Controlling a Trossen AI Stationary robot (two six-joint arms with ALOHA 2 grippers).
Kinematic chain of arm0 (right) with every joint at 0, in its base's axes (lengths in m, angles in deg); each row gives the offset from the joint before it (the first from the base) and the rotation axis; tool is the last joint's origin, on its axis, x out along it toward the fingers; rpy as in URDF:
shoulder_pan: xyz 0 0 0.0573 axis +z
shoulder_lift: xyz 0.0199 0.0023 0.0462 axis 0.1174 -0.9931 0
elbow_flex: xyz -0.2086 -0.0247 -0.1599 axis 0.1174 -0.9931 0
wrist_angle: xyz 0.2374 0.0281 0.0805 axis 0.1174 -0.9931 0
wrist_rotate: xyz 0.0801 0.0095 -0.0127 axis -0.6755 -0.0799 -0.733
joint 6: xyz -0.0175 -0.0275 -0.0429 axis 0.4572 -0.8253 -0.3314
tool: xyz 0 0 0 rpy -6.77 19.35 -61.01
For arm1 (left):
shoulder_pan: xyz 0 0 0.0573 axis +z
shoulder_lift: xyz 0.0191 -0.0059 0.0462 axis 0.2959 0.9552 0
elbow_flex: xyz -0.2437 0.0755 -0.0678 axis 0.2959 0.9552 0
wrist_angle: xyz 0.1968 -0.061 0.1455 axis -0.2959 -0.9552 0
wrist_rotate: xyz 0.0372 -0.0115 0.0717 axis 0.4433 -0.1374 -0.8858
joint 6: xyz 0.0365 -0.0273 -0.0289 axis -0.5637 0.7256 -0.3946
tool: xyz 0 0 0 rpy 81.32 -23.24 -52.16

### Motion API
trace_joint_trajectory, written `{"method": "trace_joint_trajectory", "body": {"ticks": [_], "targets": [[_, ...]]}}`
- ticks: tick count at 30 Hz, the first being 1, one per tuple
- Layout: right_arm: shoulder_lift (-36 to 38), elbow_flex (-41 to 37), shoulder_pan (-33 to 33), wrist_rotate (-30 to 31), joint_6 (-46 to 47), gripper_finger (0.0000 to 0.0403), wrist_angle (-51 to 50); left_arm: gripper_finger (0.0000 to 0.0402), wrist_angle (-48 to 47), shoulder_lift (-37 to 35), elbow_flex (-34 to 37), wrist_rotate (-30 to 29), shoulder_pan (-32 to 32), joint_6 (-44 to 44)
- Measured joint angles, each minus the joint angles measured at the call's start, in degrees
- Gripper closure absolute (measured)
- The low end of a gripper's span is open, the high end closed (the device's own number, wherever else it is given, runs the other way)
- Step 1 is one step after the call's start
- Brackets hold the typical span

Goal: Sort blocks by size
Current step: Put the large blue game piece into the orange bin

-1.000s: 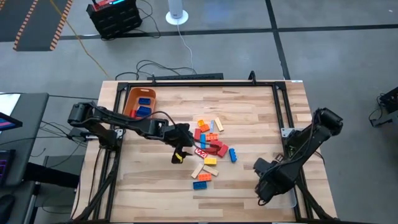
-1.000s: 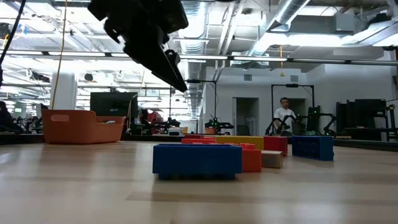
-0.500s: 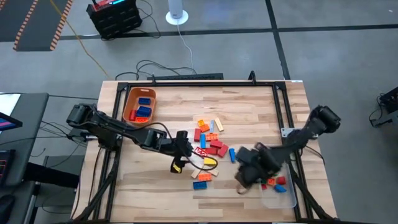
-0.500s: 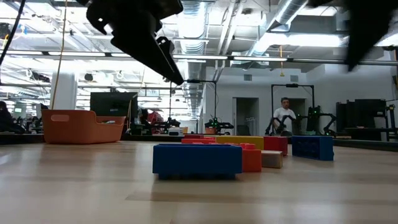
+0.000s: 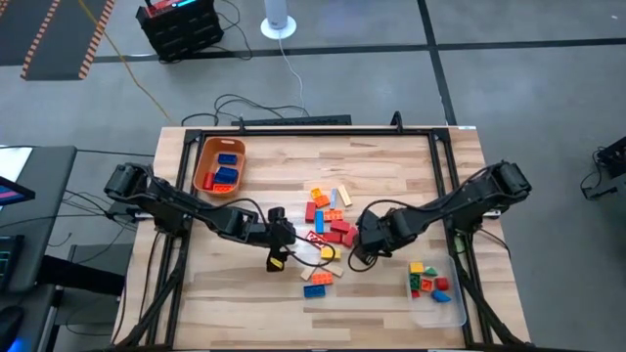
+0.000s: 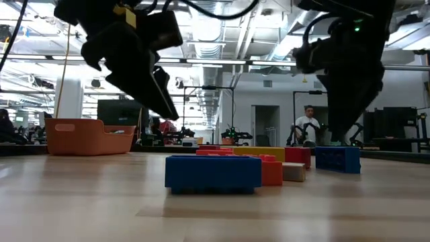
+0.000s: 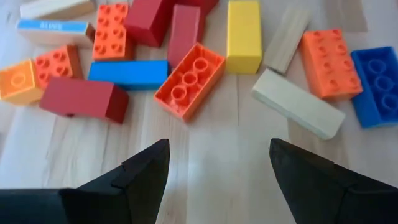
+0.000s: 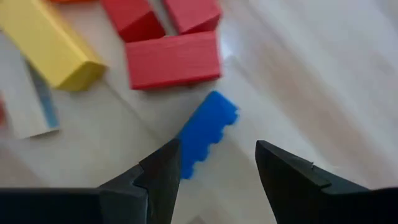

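A pile of blocks (image 5: 329, 217) in red, blue, orange, yellow and tan lies on the table's middle. My left gripper (image 5: 278, 242) is open and empty, just left of the pile. In the left wrist view (image 7: 217, 149) an orange studded block (image 7: 189, 81) and a tan block (image 7: 297, 112) lie ahead of it. My right gripper (image 5: 363, 246) is open and empty at the pile's right side. In the right wrist view (image 8: 217, 149) a blue block (image 8: 208, 140) lies on the table just ahead of its fingers, beside a red block (image 8: 173, 60).
An orange bin (image 5: 219, 164) with blue and red blocks stands at the far left. A clear tray (image 5: 436, 289) with small blocks stands at the near right. A blue block (image 6: 213, 173) lies nearest the front edge. A metal frame (image 5: 313, 127) runs round the table.
My right gripper has swung from over the clear tray at the near right toward the table's left, to the pile's right side, uncovering the tray. My left gripper has shifted slightly toward the near edge and lower.
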State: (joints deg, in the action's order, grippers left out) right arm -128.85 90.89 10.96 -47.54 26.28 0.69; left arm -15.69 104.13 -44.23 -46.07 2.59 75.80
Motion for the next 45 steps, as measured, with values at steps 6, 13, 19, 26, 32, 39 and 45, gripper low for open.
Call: {"method": "trace_joint_trajectory", "body": {"ticks": [6,13,19,26,32,39,45], "targets": [[-1.98,-1.87,-0.78,-2.68,-0.06,0.0168,5.18,0.0129,1.46,-0.02,0.96,-0.31,0.01,0.73],[-7.25,-1.92,-0.73,-2.98,0.91,0.0168,6.93,0.0129,6.42,0.0,3.13,-0.31,0.01,0.71],[-10.09,-1.63,-0.71,-2.84,0.21,0.0171,7.41,0.0129,6.57,-0.02,3.23,-0.31,0.05,0.53],[-10.5,-0.89,-0.48,-2.79,-2.8,0.0249,6.71,0.0129,7.32,-0.02,3.23,-0.29,0.12,0.43],[-8.27,2.3,0.63,-2.9,-10.45,0.0289,3.16,0.0129,11.82,-0.02,3.23,0.36,-0.49,-4.28],[-1.3,3.04,3.05,4.07,-22.3,0.0289,11.86,0.0129,21.02,-0.02,3.21,4.62,-0.16,-8.16],[-3.93,3.15,3.24,6.2,-32.7,0.0281,27.15,0.0129,23.35,-0.02,3.21,9.74,1.11,-7.04]]}}
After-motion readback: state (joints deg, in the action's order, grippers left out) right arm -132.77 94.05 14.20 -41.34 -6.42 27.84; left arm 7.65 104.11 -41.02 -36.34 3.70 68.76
